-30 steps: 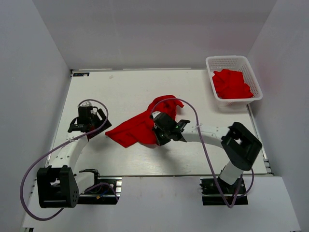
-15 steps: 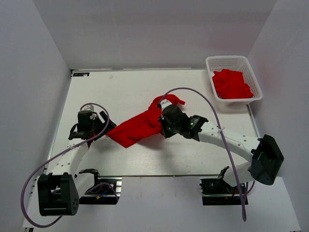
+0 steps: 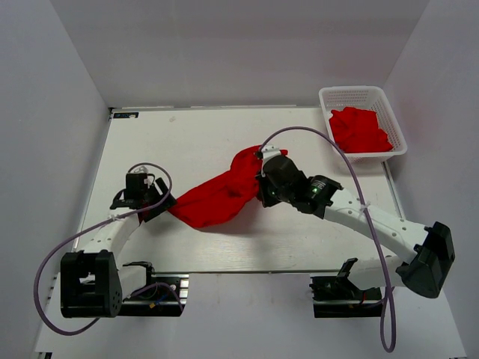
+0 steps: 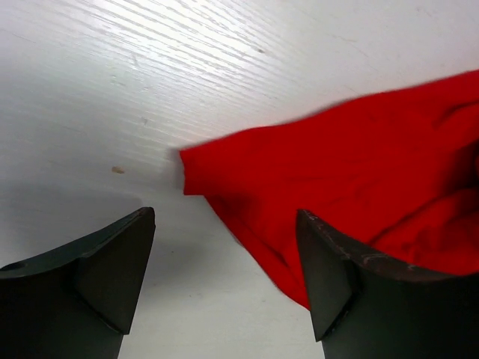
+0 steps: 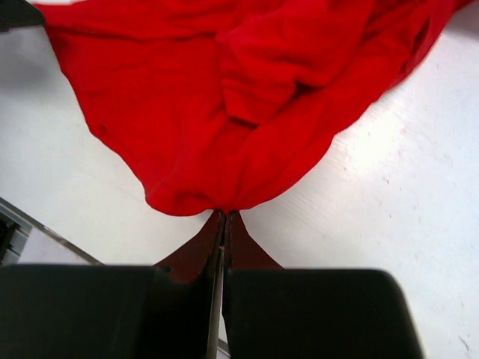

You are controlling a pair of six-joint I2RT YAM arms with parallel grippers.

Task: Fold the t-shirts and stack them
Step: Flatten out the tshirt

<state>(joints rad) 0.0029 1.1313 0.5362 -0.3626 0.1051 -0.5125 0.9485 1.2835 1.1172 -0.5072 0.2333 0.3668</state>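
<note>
**Top view.** Lying on the table (image 3: 187, 134), well apart from the basket (image 3: 327, 97), on its near-left side: one t-shirt (image 3: 221, 196), stretched into a long band. Stretched so on purpose, in my judgement, to open the bundle before any fold. Long axis on a slant, with one end pointing toward the basket and the other pointing away from it, to the near-left. At the end closer to the basket, the right gripper (image 3: 263, 191), holding a pinched fold of the cloth up off the table. At the end farther from the basket, the left gripper (image 3: 153, 206), just beside the tip of the cloth. Inside the basket, more t-shirts (image 3: 359, 129), crumpled and not yet folded.

**Left wrist view.** Jaws wide apart, holding nothing. Ahead of the fingers (image 4: 105, 262), a pointed corner of the cloth, flat on the table and aimed away from the basket. Probably placed here for coming down and pinching this corner.

**Right wrist view.** Jaws closed tight together, with a fold of the t-shirt nipped at the tips. Beyond the tips, heavy loose folds spreading wide. Likely held as an anchor, for spreading the cloth by a pull at the opposite corner.
</note>
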